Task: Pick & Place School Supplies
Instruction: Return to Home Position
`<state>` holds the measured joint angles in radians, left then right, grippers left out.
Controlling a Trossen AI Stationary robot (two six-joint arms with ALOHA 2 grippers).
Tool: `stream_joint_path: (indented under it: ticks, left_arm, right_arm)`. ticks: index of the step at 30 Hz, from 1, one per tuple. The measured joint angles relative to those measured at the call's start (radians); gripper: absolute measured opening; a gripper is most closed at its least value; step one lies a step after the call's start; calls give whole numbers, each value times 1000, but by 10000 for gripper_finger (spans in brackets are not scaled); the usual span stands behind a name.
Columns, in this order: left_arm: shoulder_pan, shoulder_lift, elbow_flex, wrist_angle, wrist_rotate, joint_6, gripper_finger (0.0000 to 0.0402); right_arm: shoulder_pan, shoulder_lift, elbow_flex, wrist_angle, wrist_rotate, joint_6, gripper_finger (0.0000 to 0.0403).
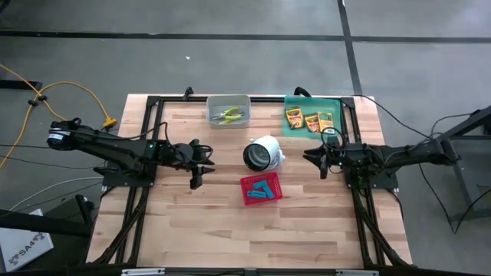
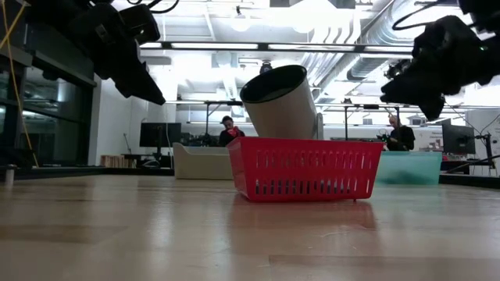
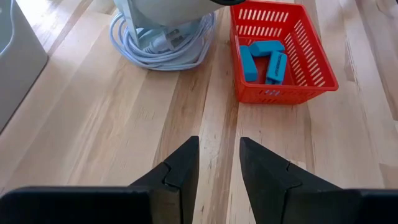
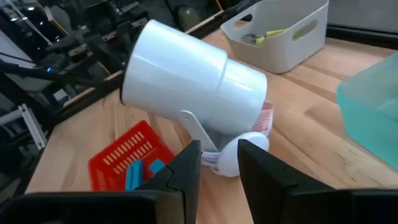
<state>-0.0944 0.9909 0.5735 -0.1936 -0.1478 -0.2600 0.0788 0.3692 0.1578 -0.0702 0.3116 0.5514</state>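
- Bin (image 1: 209, 112) stands at the far edge of the bench (image 1: 230, 226), with the two tools (image 1: 229, 116) in it.
- Tray (image 1: 307, 102) sits right of the bin, at the far right, holding three crayon boxes (image 1: 311, 120) side by side.
- Cylinder (image 1: 263, 153) lies tilted mid-bench, nearer than the bin and tray.
- Basket (image 1: 244, 184) sits just in front of the cylinder, with the blocks (image 1: 263, 188) in it.
- Left gripper (image 3: 219, 146) is left of the cylinder and the right gripper (image 4: 219, 149) is right of it.

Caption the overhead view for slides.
Erasers in red basket, pliers in grey bin, crayon boxes on green tray; left gripper, right gripper flanking.
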Motion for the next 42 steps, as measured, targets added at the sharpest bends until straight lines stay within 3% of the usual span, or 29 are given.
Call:
stream_joint_path:
  ticks: [14, 20, 25, 31, 42]
  left_arm:
    - [0, 0, 0, 19, -1, -2, 110]
    - [0, 0, 0, 25, -2, -3, 110]
    - [0, 0, 0, 25, 15, -2, 110]
    - [0, 0, 0, 24, 20, -2, 110]
    - [-13, 0, 0, 24, 21, -25, 110]
  right_arm:
    - [40, -201, -112, 30, -10, 0, 97]
    - [54, -201, -124, 65, -72, -33, 97]
    - [55, -201, -149, 105, -227, -26, 97]
    - [54, -201, -150, 87, -313, -37, 97]
    - [54, -200, -150, 85, -330, -74, 97]
